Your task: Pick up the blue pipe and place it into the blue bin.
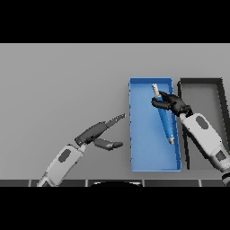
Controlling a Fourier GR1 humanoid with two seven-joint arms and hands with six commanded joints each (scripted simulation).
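Over the blue bin (134,148) your right hand (173,103) seemingly grips the blue pipe (164,120); release it next, left hand (96,132) relaxed open.

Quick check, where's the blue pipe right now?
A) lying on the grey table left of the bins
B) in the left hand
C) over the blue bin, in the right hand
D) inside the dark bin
C: the blue pipe shows over the blue bin, with the right hand curled round its upper end.
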